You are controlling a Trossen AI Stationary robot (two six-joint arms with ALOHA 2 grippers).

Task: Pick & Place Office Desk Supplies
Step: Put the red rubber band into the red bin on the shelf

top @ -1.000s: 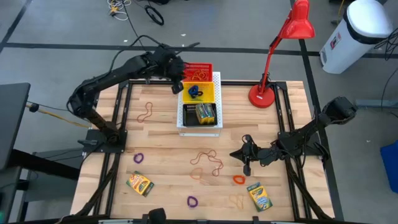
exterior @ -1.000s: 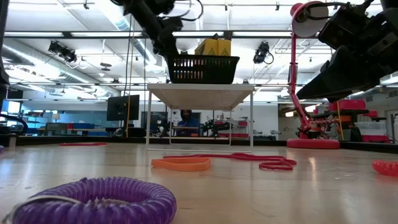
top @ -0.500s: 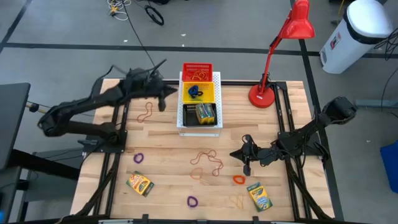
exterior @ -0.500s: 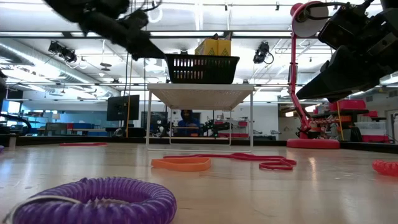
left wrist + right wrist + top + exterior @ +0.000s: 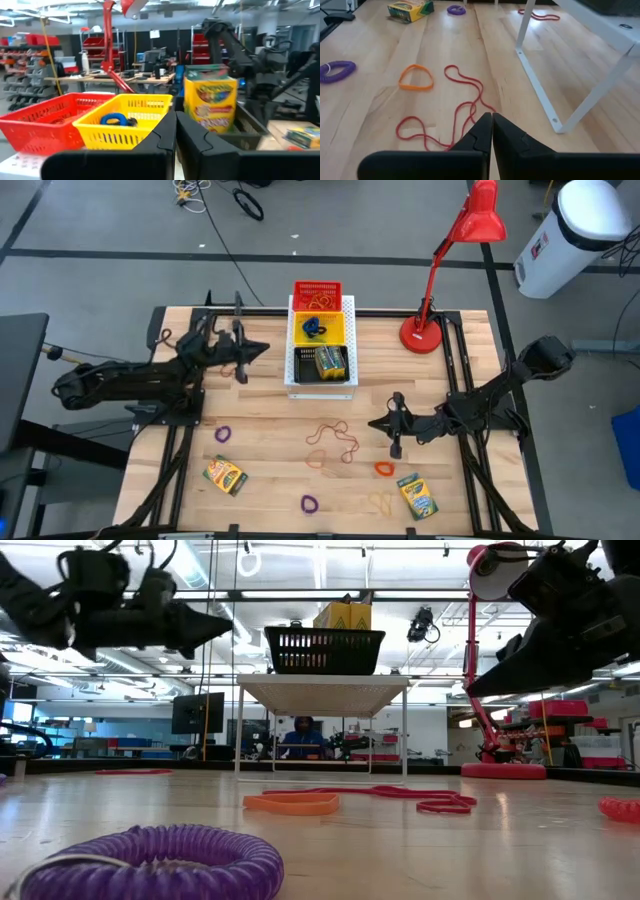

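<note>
Reddish-brown thin rubber band (image 5: pixel 236 361) lies under the left gripper (image 5: pixel 243 356), fingers pressed together, empty; spread them before descending. Right gripper (image 5: pixel 393 436) waits, fingers together.

Two matte black jointed arms, the left arm (image 5: pixel 130 378) and right arm (image 5: pixel 500 395), each ending in tapering, angular black fingers (image 5: pixel 200 145) with loose cables.
</note>
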